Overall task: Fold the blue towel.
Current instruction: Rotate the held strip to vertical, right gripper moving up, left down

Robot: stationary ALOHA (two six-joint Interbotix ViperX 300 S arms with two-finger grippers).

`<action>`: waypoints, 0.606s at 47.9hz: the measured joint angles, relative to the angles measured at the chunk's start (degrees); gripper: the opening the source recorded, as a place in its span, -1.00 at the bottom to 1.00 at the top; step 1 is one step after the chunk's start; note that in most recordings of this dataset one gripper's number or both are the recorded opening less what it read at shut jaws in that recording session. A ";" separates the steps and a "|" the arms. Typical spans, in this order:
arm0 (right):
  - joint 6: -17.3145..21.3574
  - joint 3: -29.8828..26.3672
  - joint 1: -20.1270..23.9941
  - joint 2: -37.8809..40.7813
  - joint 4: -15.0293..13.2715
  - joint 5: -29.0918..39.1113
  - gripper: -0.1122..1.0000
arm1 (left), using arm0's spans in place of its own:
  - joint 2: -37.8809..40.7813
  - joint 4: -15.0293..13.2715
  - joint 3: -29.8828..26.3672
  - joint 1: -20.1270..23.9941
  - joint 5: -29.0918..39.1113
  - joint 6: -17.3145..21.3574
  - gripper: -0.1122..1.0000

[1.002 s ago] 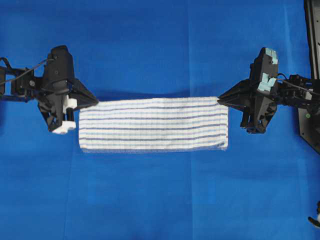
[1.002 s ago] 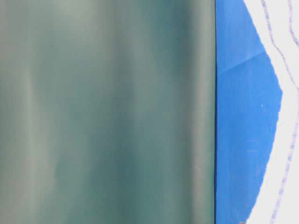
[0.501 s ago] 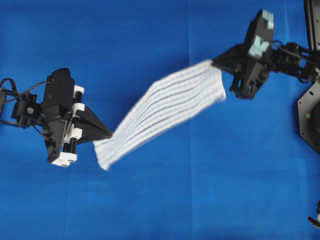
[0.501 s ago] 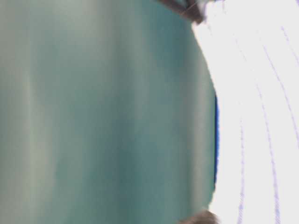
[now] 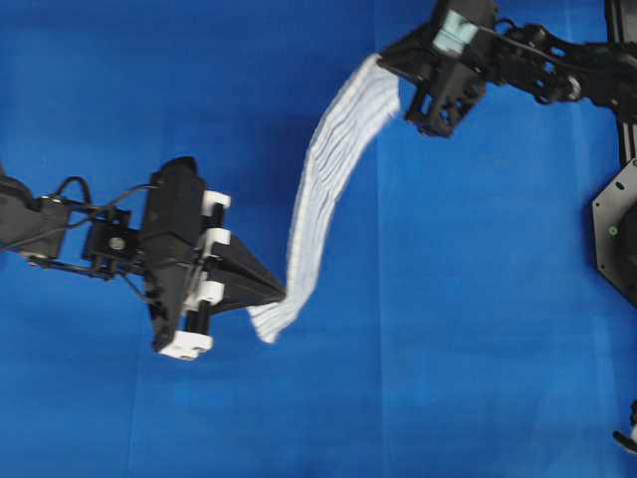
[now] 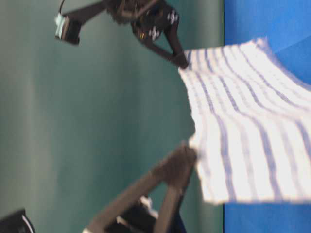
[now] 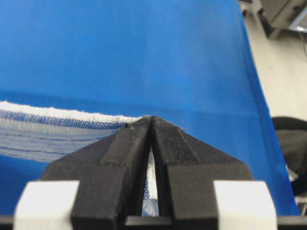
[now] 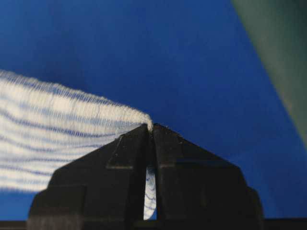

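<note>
Since a second ago, both arms have swung the blue-striped white towel (image 5: 323,189) from level to a steep diagonal above the blue table cover (image 5: 498,329). It hangs stretched in the air, corner to corner. Left gripper (image 5: 282,293) pinches the near end, right gripper (image 5: 388,62) the far end, jaws pressed together on cloth. Keeping even tension should lay it flat without twisting.

I find no legible text, label, brand, number or sign on any surface in view; nothing readable to record from any of my cameras.
</note>
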 measured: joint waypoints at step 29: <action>-3.78 -7.03 -1.93 4.83 0.00 -0.35 -0.74 | 10.81 0.18 -11.87 1.32 -0.18 2.46 -0.79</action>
